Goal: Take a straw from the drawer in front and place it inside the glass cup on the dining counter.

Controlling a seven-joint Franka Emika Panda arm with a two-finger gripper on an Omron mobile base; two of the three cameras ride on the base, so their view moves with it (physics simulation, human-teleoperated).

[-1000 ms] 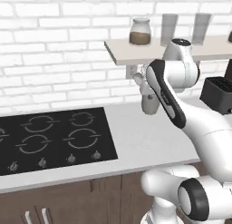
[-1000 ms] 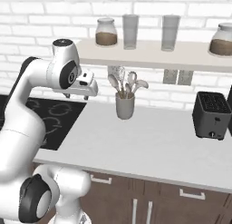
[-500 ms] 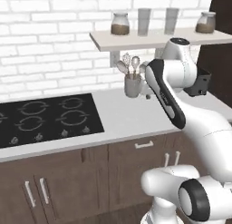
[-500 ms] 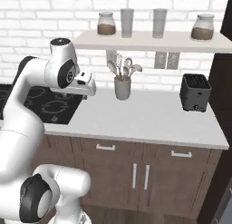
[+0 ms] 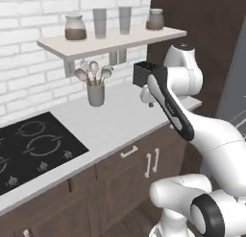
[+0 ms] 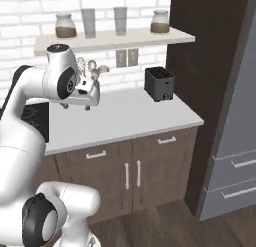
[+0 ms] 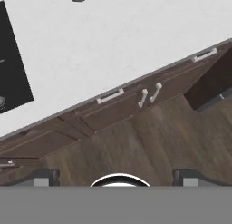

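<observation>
While its gripper (image 6: 75, 106) hangs spread wide with nothing between the fingers, a white robot arm reaches out in front of the white table (image 5: 120, 121) of a kitchen run along a white brick wall. The gripper hovers clear of the surface, above the floor in front of the table, to the right of the black hob (image 5: 33, 149) and to the left of the black toaster (image 6: 160, 83). A grey crock of spoons (image 5: 96, 93) stands behind it, near the wall, well apart from the fingers.

Seen from the hand, the gripper points down past the table's front edge toward the dark brown cupboards and the wooden floor (image 7: 136, 150). Two drawer fronts (image 6: 95, 152) with pale bar handles run just under the table's edge, both shut, above a pair of cupboard doors (image 6: 132, 176). They lie below and forward of the gripper, apart from it; whether either is the drawer with the straw cannot be told from here.

On the wall shelf (image 5: 110, 45) above the crock stand two lidded jars of brown powder (image 5: 76, 28) and, between them, two tall grey glasses (image 5: 100, 23). A tall dark panel (image 6: 205, 56) and a grey fridge (image 6: 235, 141) close the row on the right.
</observation>
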